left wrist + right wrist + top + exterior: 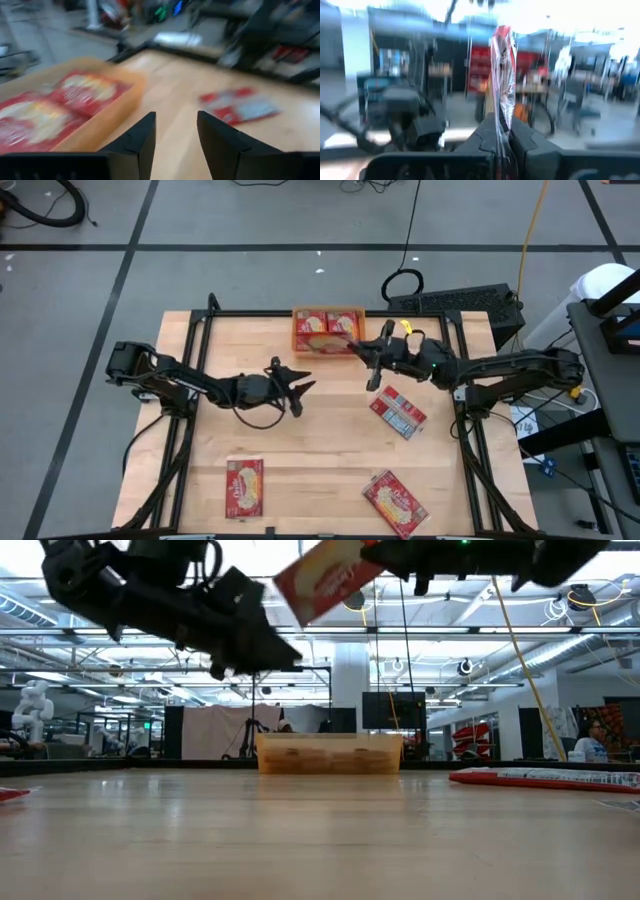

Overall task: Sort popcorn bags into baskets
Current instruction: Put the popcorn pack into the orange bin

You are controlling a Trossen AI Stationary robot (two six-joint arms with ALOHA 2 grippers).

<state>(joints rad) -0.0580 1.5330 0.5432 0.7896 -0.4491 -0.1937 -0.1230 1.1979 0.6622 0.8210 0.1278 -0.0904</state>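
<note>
Right hand [372,361] clamped on the edge of a light, floppy, slippery popcorn bag [325,578] up near the orange basket [300,340]; left hand [176,137] empty, fingers apart, over the bench [330,440].

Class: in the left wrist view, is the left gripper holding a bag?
No: the left gripper is open, with only bare table between its fingers.
</note>
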